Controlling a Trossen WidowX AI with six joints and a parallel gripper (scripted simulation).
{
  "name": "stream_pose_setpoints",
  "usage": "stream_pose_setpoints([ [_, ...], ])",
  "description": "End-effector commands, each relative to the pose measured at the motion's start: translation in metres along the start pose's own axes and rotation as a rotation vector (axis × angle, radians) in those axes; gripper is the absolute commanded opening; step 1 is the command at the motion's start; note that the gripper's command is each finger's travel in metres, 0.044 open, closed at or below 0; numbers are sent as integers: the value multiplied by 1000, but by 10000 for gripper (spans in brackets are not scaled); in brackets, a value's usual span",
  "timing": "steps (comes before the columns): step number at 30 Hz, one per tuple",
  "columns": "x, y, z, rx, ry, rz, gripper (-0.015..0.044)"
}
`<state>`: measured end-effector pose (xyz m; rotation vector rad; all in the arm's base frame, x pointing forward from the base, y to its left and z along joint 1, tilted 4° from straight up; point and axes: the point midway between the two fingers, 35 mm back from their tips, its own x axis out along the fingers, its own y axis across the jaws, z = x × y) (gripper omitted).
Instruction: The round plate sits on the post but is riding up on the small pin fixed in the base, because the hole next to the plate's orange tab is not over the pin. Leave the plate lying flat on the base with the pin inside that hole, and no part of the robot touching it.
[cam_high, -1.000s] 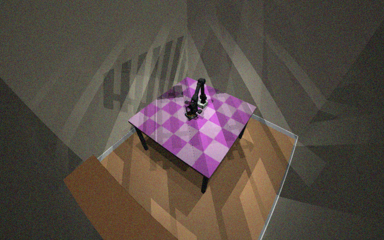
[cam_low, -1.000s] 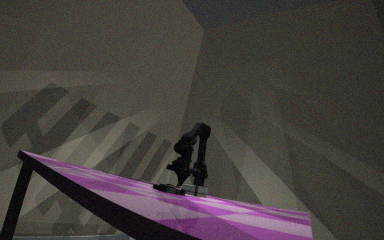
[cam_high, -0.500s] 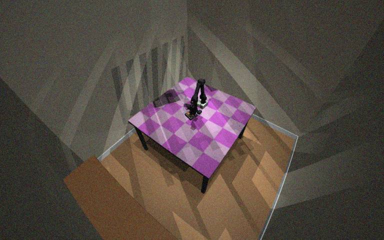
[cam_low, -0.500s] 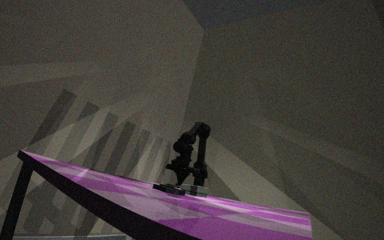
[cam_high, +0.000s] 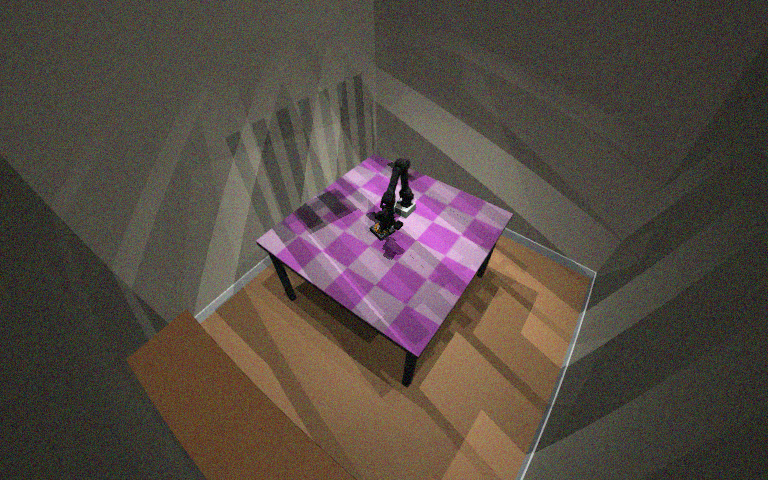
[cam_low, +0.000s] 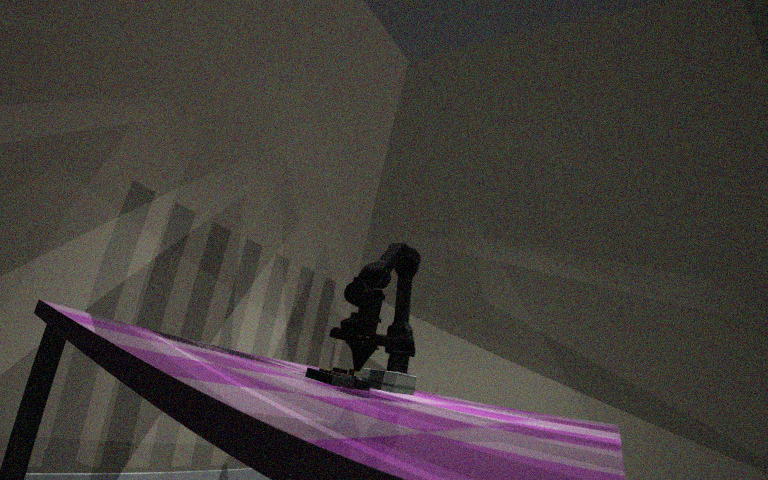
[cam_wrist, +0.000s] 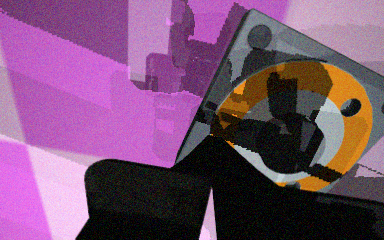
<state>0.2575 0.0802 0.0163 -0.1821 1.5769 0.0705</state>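
The gripper (cam_wrist: 212, 145) was closed with nothing between its fingers, the two dark fingers meeting at a point low in the wrist view. That point sat at the left edge of the round plate (cam_wrist: 357, 130), close to its orange tab (cam_wrist: 227, 106); whether it touched the plate could not be told. The plate lay on the grey square base (cam_wrist: 240, 47), its pale centre partly under dark shadow. A dark hole (cam_wrist: 350, 106) showed in the orange ring on the right side. The pin could not be made out. From the top view, the arm (cam_high: 393, 189) bent down over the base (cam_high: 381, 229) near the far middle of the checkered table (cam_high: 396, 294). From the side, the gripper (cam_low: 360, 362) pointed straight down onto the base (cam_low: 334, 375).
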Motion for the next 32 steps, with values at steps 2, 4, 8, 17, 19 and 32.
stream_pose_setpoints([
  [2, -9, 0, 4, 1, -9, 3, 0],
  [4, -21, 0, 3, 1, -9, 3, 0],
  [8, -44, 0, 0, 1, -9, 3, 0],
  [17, -40, -1, 1, -3, -11, 2, 0],
  [19, -40, -1, 1, -3, -11, 2, 0],
  [32, -40, -1, 1, -3, -11, 2, 0],
])
